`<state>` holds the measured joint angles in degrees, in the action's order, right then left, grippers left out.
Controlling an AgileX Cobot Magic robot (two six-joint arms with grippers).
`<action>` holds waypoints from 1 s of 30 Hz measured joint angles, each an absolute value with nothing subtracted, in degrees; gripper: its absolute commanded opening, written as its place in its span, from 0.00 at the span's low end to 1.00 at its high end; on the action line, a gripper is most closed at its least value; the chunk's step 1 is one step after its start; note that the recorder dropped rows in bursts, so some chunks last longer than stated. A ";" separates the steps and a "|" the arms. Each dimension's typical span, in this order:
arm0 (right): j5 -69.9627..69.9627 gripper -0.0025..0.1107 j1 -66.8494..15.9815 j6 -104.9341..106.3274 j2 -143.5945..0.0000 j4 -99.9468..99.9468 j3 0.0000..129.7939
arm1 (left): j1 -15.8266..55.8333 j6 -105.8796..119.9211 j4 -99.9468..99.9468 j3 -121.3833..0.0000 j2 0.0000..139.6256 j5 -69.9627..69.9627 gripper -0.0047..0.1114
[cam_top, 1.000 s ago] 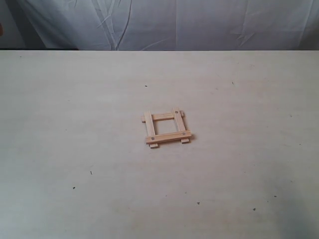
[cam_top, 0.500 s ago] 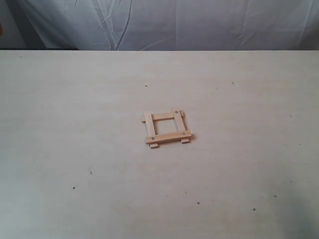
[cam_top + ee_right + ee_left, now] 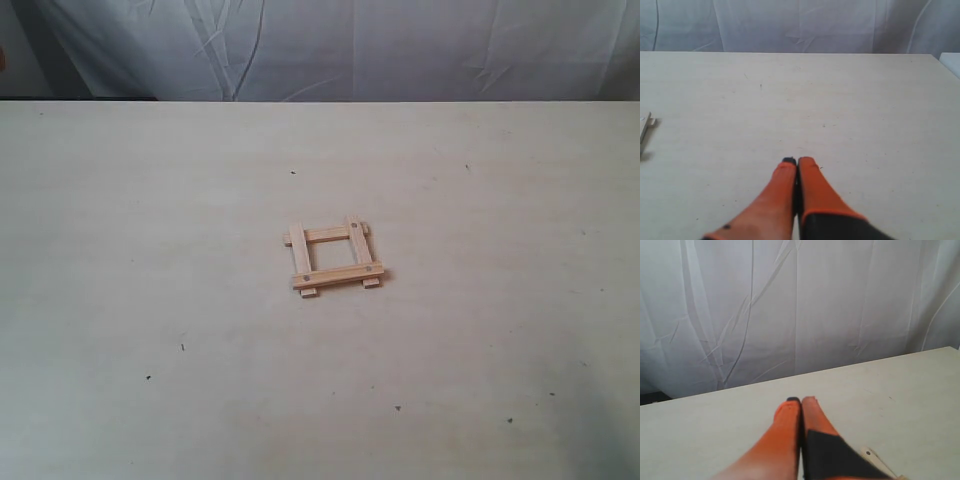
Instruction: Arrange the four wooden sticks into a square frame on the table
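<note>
Square frame [image 3: 335,256] lying near centre of table [image 3: 150,250]; four wooden sticks [image 3: 338,272] overlapping at corners, ends protruding slightly. Left gripper [image 3: 801,402] hanging over table, fingers pressing together, gripping nothing. Right gripper [image 3: 797,162] likewise pressing closed, carrying nothing.

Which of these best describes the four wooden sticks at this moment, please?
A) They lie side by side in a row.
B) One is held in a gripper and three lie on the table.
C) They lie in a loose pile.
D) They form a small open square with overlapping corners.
D: the exterior view shows the four wooden sticks crossing at their corners as an open square on the table, while the left gripper and right gripper are shut on nothing.
</note>
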<state>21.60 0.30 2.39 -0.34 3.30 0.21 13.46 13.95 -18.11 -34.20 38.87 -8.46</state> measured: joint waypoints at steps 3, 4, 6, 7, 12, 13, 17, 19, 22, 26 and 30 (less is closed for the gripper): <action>21.60 0.04 0.30 2.39 -0.34 3.30 0.21 | 13.46 13.95 -18.11 -34.20 38.87 -8.46 0.04; 21.60 0.04 0.30 2.39 -0.34 3.30 0.21 | 13.46 13.95 -18.11 -34.20 38.87 -8.46 0.04; 21.60 0.04 0.30 2.39 -0.34 3.30 0.21 | 13.46 13.95 -18.11 -34.20 38.87 -8.46 0.04; 21.60 0.04 0.30 2.39 -0.34 3.30 0.21 | 13.46 13.95 -17.80 -34.20 38.87 -8.46 0.04; 21.60 0.04 0.30 2.39 -0.34 3.30 0.21 | 12.95 14.39 -14.79 -32.44 35.18 -10.93 0.04; 21.60 0.04 0.30 2.39 -0.34 3.30 0.21 | 12.50 14.39 -14.67 -31.31 33.61 -11.77 0.04; 21.60 0.04 0.30 2.39 -0.34 3.30 0.21 | 9.69 14.39 -13.44 -24.37 26.44 -13.62 0.04; 21.60 0.04 0.30 2.39 -0.34 3.30 0.21 | 8.12 14.39 -12.46 -20.33 22.80 -13.90 0.04; 21.60 0.04 0.30 2.39 -0.34 3.30 0.10 | 6.16 14.39 -11.11 -13.63 16.74 -14.62 0.04; 21.60 0.04 0.30 2.39 -0.34 3.30 0.10 | 5.18 14.39 -9.01 -6.53 9.63 -14.83 0.04; 21.60 0.04 0.30 2.39 -0.34 3.30 0.10 | 4.69 14.39 -5.99 -1.87 3.65 -14.97 0.04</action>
